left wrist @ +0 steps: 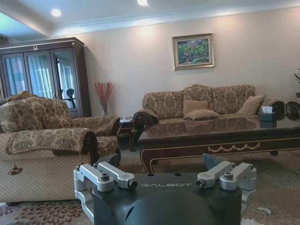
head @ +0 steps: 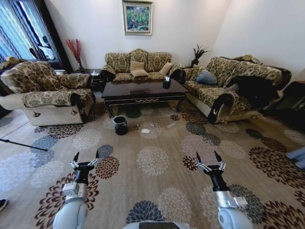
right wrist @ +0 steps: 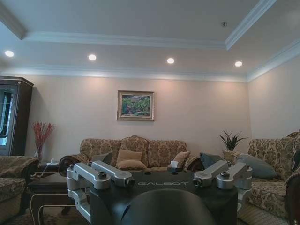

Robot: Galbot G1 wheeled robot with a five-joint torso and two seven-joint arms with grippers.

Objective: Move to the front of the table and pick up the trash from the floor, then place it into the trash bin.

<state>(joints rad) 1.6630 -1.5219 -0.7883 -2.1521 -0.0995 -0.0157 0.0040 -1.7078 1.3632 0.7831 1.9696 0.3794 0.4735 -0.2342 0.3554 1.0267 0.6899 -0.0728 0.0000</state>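
Here, left tool (head: 86, 156) and right tool (head: 208, 157) raised forward over carpet (head: 152, 162), both released, empty.

The table (head: 144, 91) is dark wood with a glossy tabletop that mirrors the sofa cushions, and its front apron carries a gilt scroll. The trash bin (head: 120, 125) looks like black plastic, with a crinkly clear liner at its rim. On the floor, the trash (head: 145, 130) includes a flat white paper piece. The carpet (head: 152, 162) is matt woven pile with flower medallions. Both sofas wear patterned brocade cloth. The left gripper (head: 86, 156) and right gripper (head: 208, 157) show brushed silver metal links on smooth, faintly shiny black housings.
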